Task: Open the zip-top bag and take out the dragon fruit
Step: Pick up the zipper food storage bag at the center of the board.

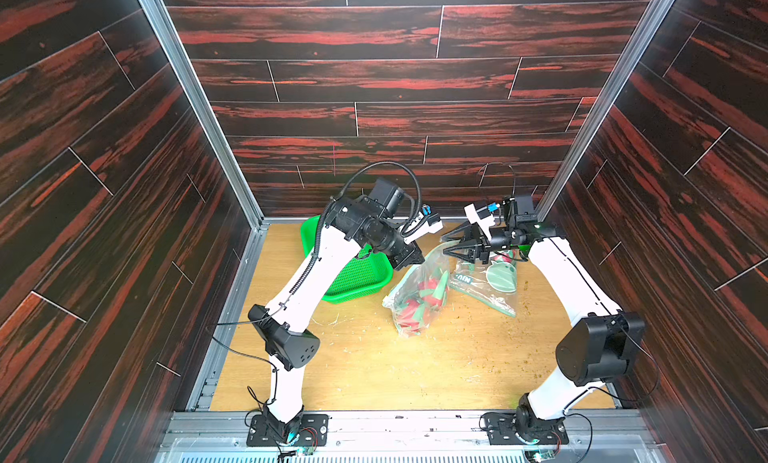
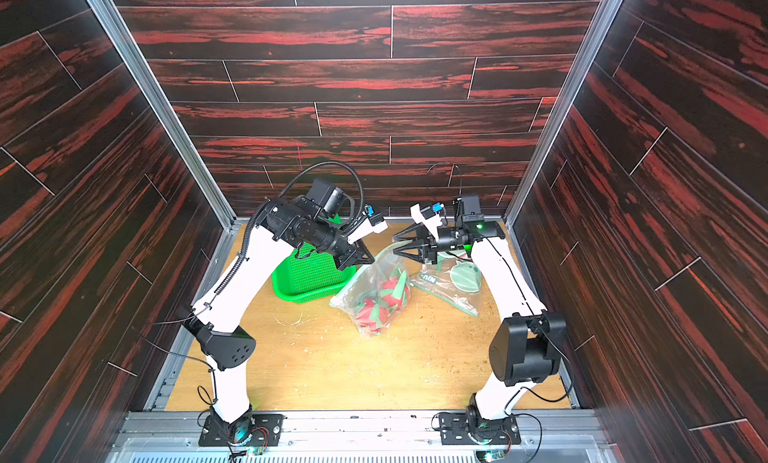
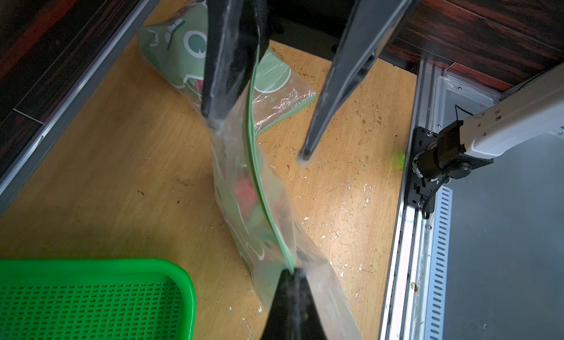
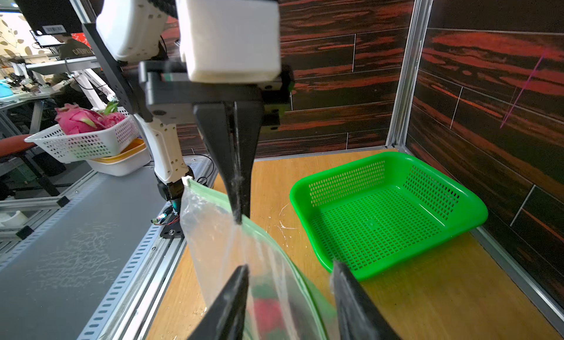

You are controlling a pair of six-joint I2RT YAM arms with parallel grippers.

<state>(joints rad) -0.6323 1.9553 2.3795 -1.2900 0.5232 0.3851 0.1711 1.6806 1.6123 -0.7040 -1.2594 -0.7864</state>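
Left fingers clenched on zip-top bag rim, propping it up. Right fingers, 3 o'clock, spread astride rim, likely for peeling.

Open tabletop spans the near half, free for passage. Far side crowded: green basket fills the left corner; the raised zip-top bag and a second bag lying beside it block the middle and right. Walls enclose three sides.
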